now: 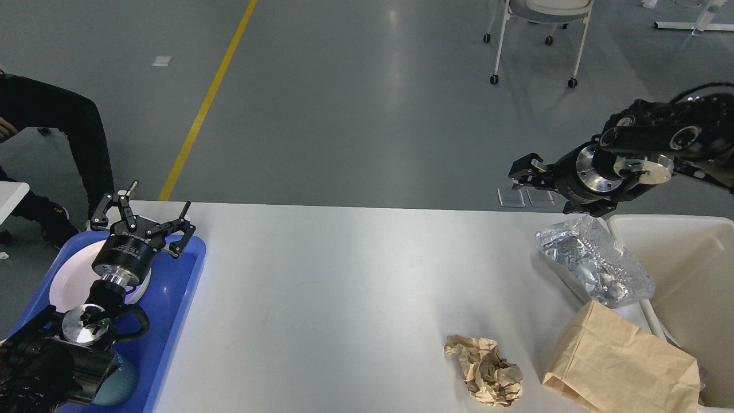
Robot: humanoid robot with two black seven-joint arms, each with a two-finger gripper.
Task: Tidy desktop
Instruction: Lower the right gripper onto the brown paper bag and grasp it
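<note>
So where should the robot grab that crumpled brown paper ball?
Probably from straight above, with the fingers closing across the narrower middle of the crumpled paper ball. It lies low and loose on the desktop, apart from the paper bag, so the top is free and its folds should squash easily. The right gripper is the nearer one.

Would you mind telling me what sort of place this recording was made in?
Probably a lab or industrial hall: a grey floor with a painted yellow line, a wheeled chair, and a white desktop set up in the open.

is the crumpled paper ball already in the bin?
No, the crumpled paper ball lies on the desktop, left of the cream bin.
</note>
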